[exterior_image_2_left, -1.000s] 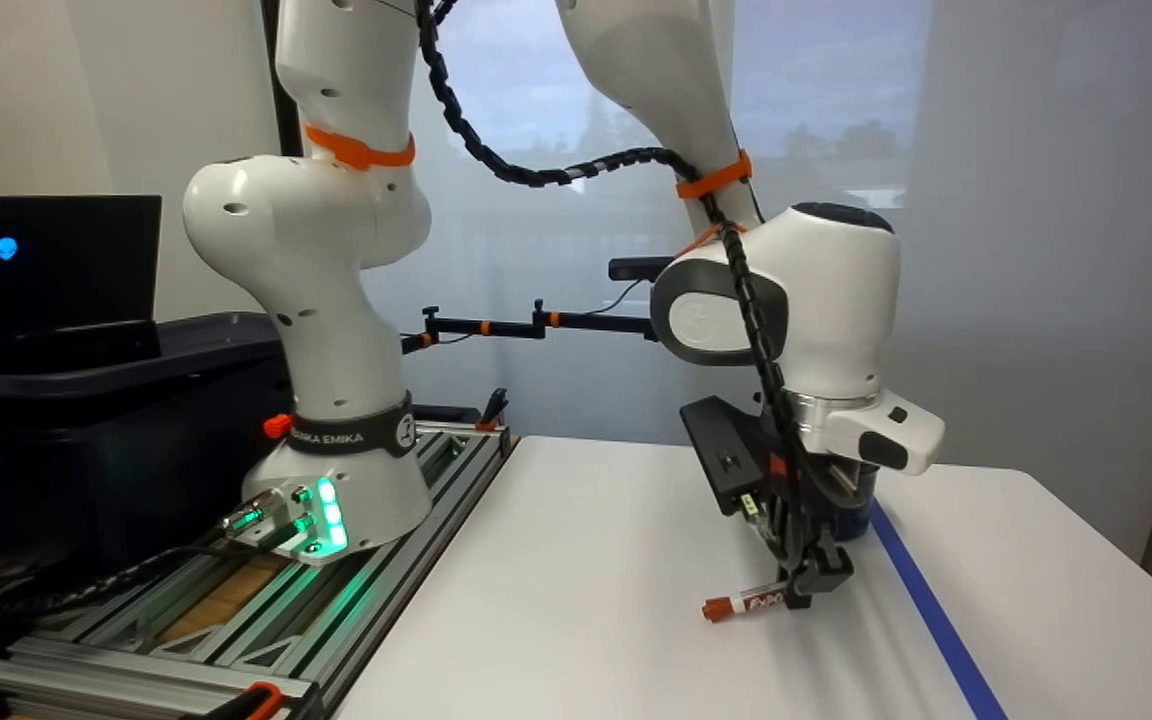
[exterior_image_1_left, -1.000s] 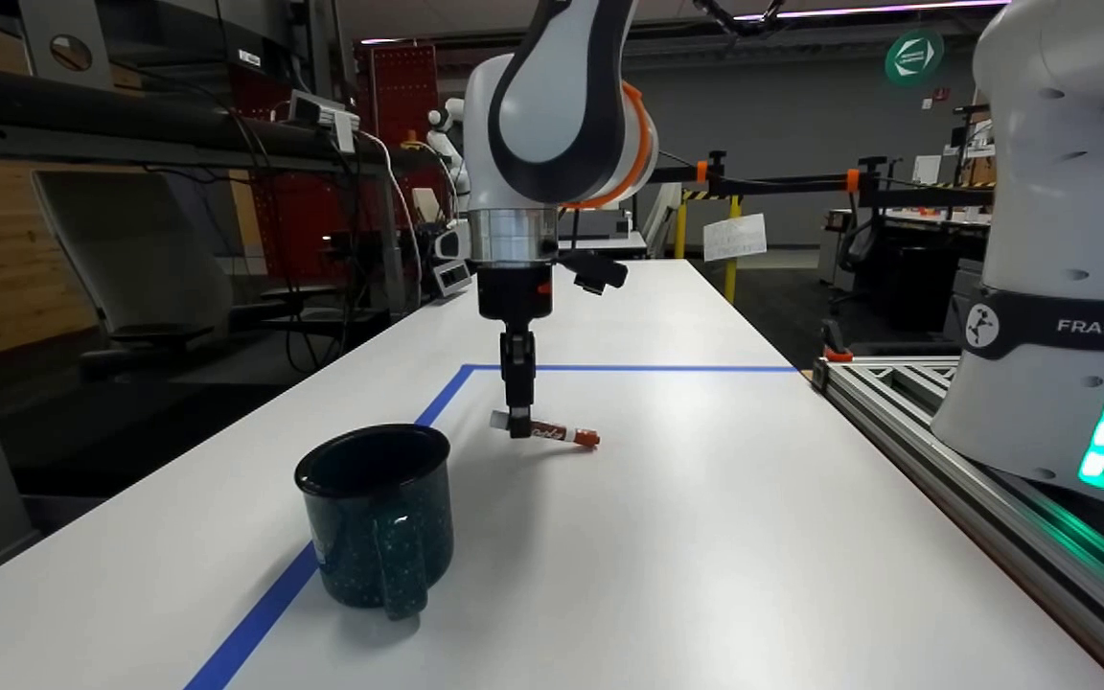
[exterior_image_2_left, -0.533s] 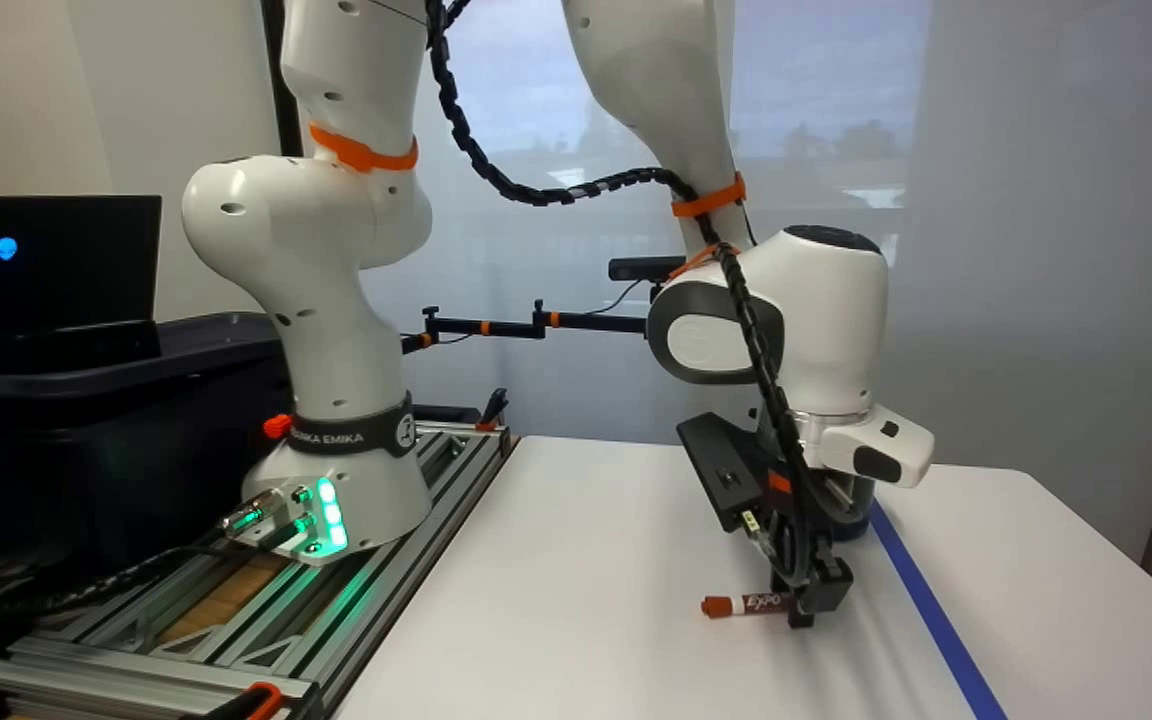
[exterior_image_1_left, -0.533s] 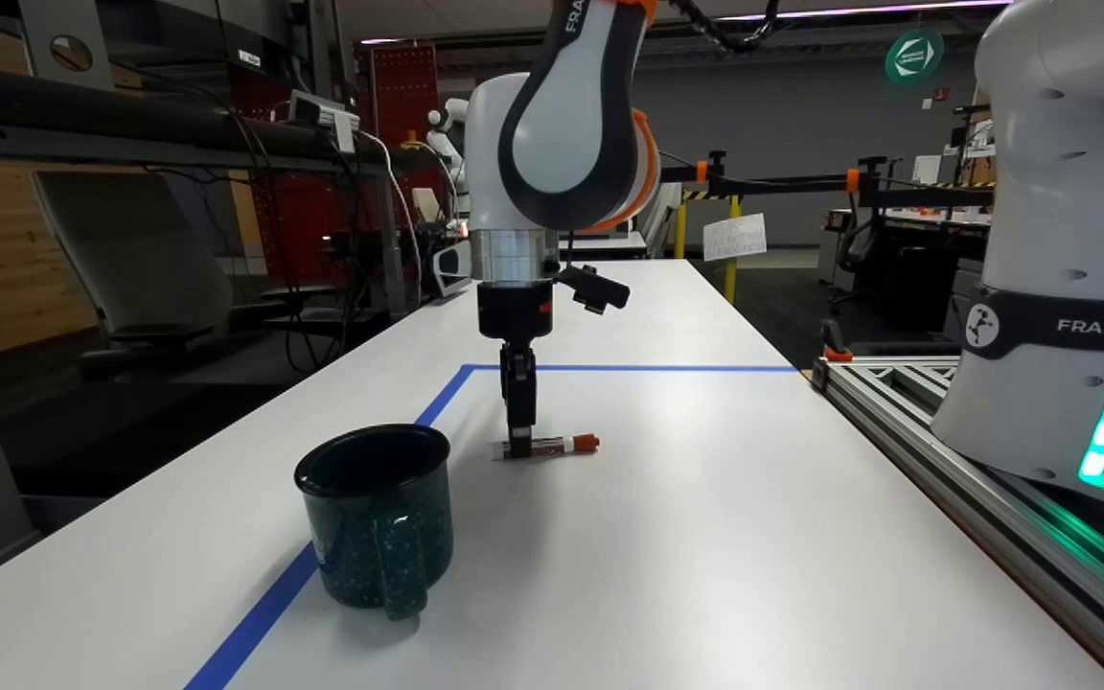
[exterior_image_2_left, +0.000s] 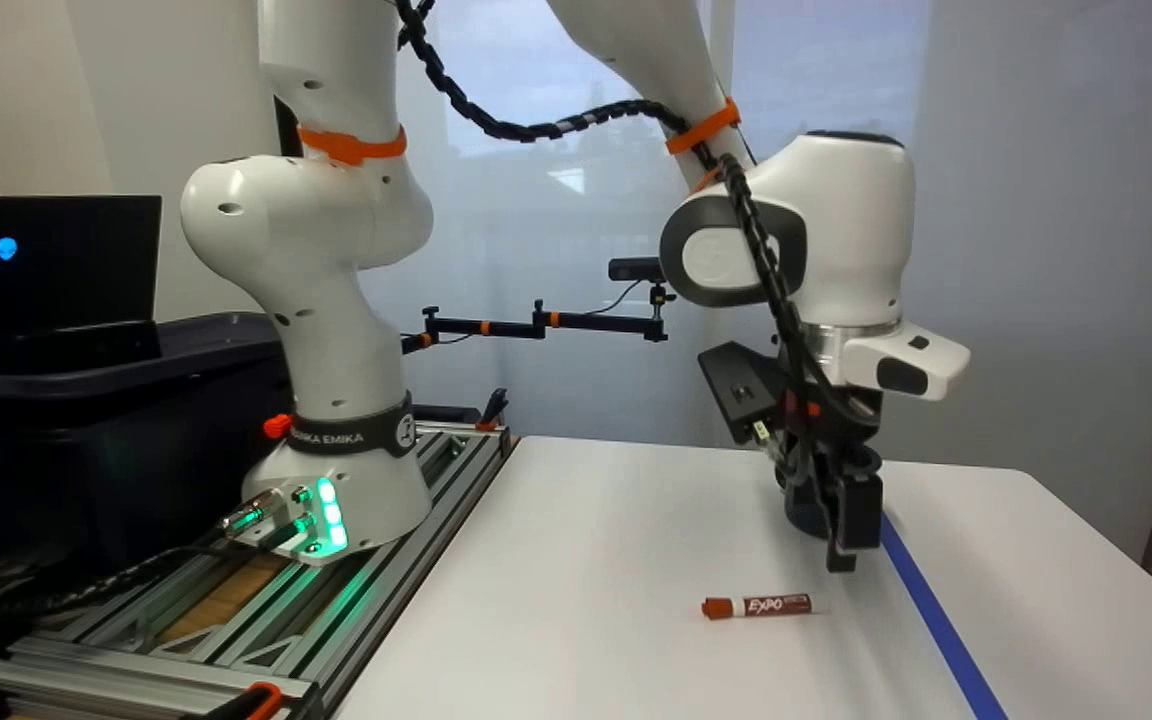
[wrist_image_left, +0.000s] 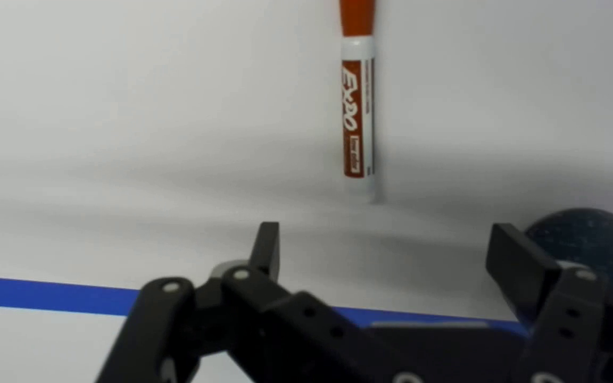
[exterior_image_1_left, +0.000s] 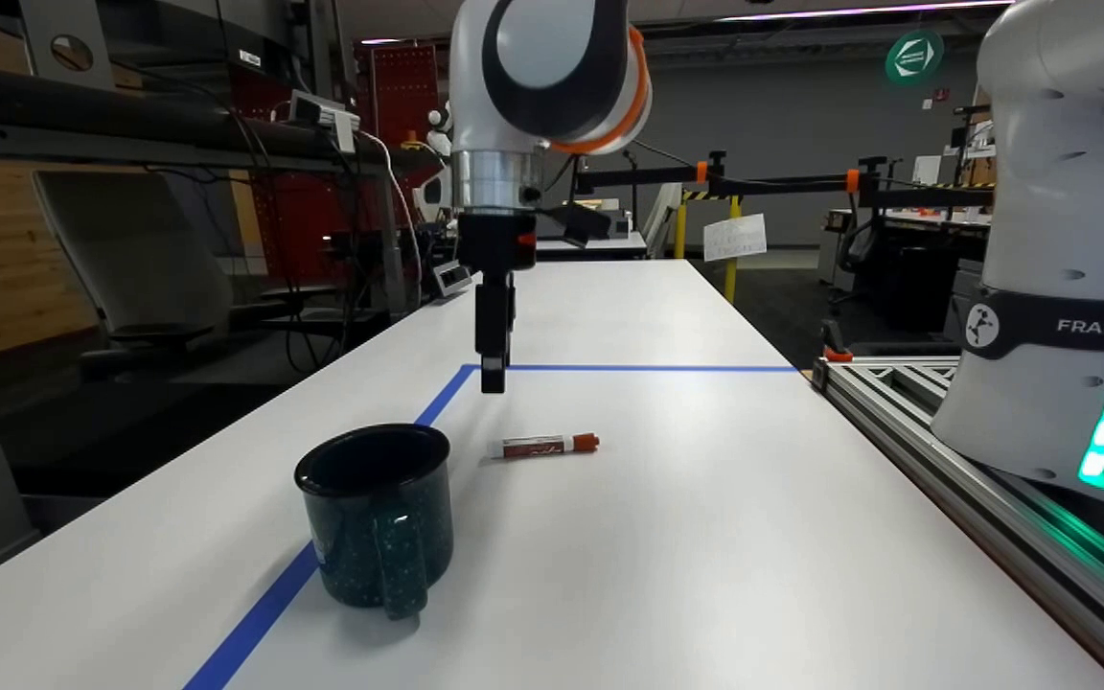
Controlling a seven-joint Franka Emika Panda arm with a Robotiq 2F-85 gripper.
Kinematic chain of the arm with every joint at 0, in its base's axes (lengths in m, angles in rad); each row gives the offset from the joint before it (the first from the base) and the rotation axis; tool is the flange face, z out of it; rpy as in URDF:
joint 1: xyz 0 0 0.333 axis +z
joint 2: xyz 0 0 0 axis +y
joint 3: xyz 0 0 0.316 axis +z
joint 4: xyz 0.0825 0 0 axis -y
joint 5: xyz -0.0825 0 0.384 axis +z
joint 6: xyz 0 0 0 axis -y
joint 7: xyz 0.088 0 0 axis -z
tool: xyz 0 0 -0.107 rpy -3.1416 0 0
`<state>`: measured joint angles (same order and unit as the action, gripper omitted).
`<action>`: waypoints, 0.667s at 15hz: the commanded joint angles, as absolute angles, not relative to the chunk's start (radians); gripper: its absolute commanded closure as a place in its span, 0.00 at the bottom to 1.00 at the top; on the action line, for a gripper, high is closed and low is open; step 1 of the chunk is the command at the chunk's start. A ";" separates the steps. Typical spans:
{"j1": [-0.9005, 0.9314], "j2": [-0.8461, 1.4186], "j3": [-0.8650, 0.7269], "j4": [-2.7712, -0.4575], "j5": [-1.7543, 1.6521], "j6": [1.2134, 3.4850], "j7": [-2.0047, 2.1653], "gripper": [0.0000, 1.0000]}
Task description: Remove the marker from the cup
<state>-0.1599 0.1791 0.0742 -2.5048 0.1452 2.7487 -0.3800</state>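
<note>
The marker (exterior_image_1_left: pixel 544 446), white with a brown-red label and an orange-brown cap, lies flat on the white table, apart from the cup. Its cap points toward the robot base side, and in the wrist view the marker (wrist_image_left: pixel 357 117) stretches up past the top edge. The dark teal speckled cup (exterior_image_1_left: pixel 360 537) stands upright nearby; in an exterior view the cup (exterior_image_2_left: pixel 804 512) is partly behind my gripper. My gripper (wrist_image_left: pixel 385 239) is wide open and nothing is between its fingers. In an exterior view the gripper (exterior_image_1_left: pixel 493 379) hangs above the table, higher than the marker.
Blue tape (exterior_image_1_left: pixel 264 604) runs along the table and under the cup. The robot base (exterior_image_2_left: pixel 346 490) sits on a metal frame (exterior_image_1_left: pixel 974 498) along one table edge. A small grey box (exterior_image_1_left: pixel 451 278) lies at the far table edge.
The gripper lowered the marker onto the table, opened and let go. It has since risen and moved slightly away from the marker's capped end. The cup has not moved.
</note>
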 commanded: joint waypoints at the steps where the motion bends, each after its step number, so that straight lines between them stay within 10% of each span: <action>1: -0.121 -0.021 0.041 -2.546 0.143 2.555 -0.252 0.00; 10: -0.072 -0.205 0.013 -2.495 -0.067 2.287 -0.038 0.00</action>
<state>-0.0967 -0.2068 0.0375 -2.4960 -0.0639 2.2878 -0.0408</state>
